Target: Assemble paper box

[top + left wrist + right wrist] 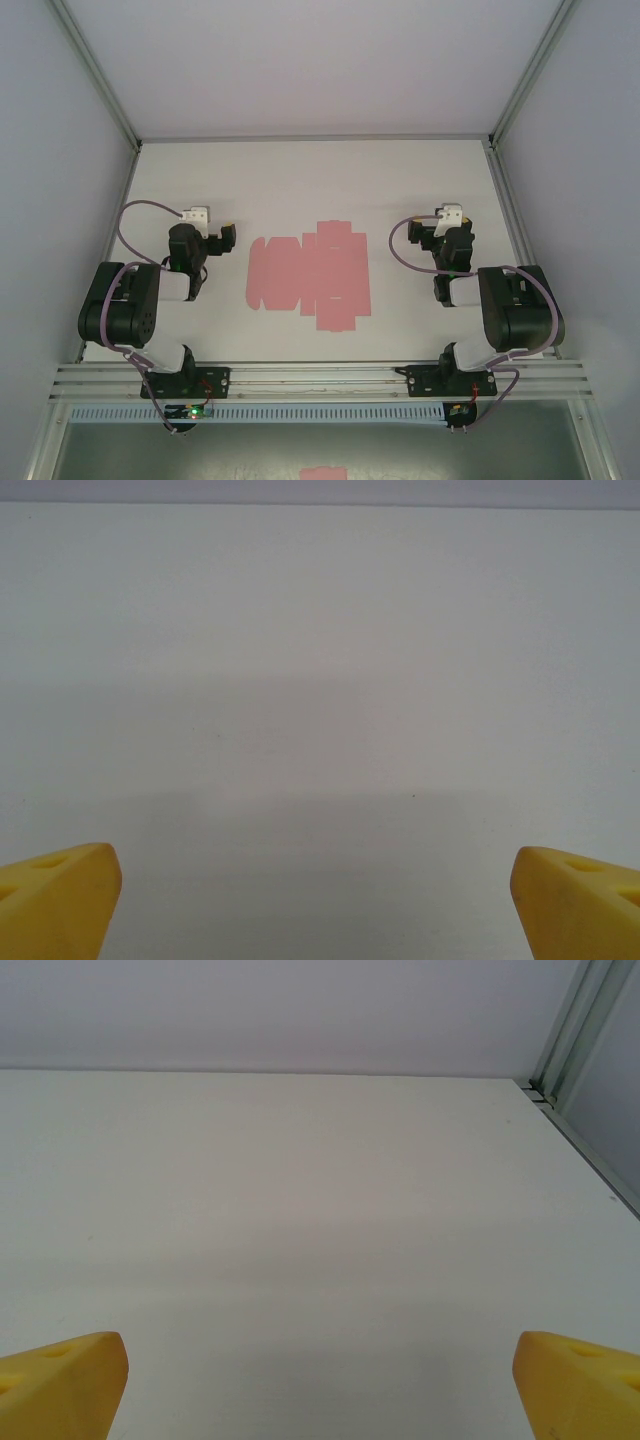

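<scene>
The white table (420, 170) is matte and bare, closed in by pale walls and an aluminium frame. In the middle of the overhead view lies the paper box (310, 275). It is not yet a box, just a flat cut-out sheet of thin pink card, creased into panels, with tabbed flaps reaching toward the top and bottom of the frame. Its long axis runs left to right, along the line between the two arms.

The left gripper (203, 240) sits at centre left, just off the sheet's left edge. The right gripper (440, 240) is at centre right, with a wider strip of bare table before the card, so the left looks the nearer. Both point toward the top of the frame, so the card lies to each one's side rather than ahead.

In the left wrist view, wedge-shaped yellow fingertips (55, 900) sit in the two bottom corners, spread wide with nothing between them. The right's fingertips (575, 1380) stand likewise.
</scene>
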Tool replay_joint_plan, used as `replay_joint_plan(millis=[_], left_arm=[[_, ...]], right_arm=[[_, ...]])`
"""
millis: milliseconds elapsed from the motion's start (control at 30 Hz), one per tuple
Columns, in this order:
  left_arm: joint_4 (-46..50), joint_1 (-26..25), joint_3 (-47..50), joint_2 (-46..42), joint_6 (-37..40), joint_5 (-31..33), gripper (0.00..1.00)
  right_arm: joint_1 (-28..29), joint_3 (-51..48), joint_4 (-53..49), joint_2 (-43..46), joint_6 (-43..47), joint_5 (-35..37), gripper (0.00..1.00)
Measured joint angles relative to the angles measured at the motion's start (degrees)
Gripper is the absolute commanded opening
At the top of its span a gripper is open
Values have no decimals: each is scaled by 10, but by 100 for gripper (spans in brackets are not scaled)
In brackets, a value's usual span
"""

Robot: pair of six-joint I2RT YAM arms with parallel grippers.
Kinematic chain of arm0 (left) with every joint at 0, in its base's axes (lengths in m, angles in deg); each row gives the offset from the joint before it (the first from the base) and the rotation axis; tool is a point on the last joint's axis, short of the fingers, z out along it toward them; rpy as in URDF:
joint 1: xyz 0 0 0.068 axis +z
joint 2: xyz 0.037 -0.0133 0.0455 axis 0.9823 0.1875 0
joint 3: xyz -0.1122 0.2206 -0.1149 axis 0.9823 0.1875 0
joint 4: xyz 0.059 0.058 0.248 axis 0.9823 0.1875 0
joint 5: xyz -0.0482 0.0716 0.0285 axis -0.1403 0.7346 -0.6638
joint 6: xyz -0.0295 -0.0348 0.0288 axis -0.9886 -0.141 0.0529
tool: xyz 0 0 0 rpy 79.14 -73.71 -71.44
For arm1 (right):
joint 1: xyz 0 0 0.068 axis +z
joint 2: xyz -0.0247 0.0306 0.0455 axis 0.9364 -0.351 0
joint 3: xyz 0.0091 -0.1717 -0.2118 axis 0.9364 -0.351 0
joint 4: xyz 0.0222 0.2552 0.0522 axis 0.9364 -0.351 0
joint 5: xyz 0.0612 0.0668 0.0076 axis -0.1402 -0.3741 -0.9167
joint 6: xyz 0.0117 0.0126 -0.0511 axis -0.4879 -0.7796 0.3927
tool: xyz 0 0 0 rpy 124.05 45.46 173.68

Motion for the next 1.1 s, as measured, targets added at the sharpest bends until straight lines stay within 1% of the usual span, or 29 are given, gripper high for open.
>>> replay_joint_plan(millis=[167, 267, 333, 433, 533, 633, 700, 800, 867, 900, 967, 1000, 1100], left_arm=[[2, 0, -1, 0, 0, 0, 100], [42, 0, -17, -10, -6, 20, 100], [89, 0, -33, -37, -15, 42, 100], [189, 0, -75, -107, -34, 69, 100], [301, 0, -142, -163, -67, 67, 100], [413, 0, -206, -198, -113, 31, 100], [470, 0, -222, -210, -140, 1, 100], [556, -1, -221, -214, -177, -50, 100], [606, -4, -214, -210, -199, -87, 100], [624, -6, -210, -207, -209, -104, 100], [644, -17, -201, -195, -227, -137, 99], [651, -24, -196, -186, -237, -155, 97], [665, -44, -193, -157, -256, -190, 96]], right_arm=[[0, 0, 0, 0, 0, 0, 98], [0, 6, -16, 3, -2, 0, 98], [0, 13, -47, 22, -2, 1, 98], [0, 23, -99, 81, -9, 15, 98], [7, 81, -223, 145, -25, 40, 98], [41, 186, -380, 183, -58, 73, 98], [71, 235, -455, 198, -81, 83, 98], [120, 268, -550, 215, -122, 78, 98], [146, 271, -603, 212, -147, 59, 97], [160, 271, -626, 205, -156, 51, 95], [187, 272, -656, 182, -176, 38, 86], [201, 275, -669, 162, -183, 29, 83], [235, 298, -703, 90, -201, 14, 79]])
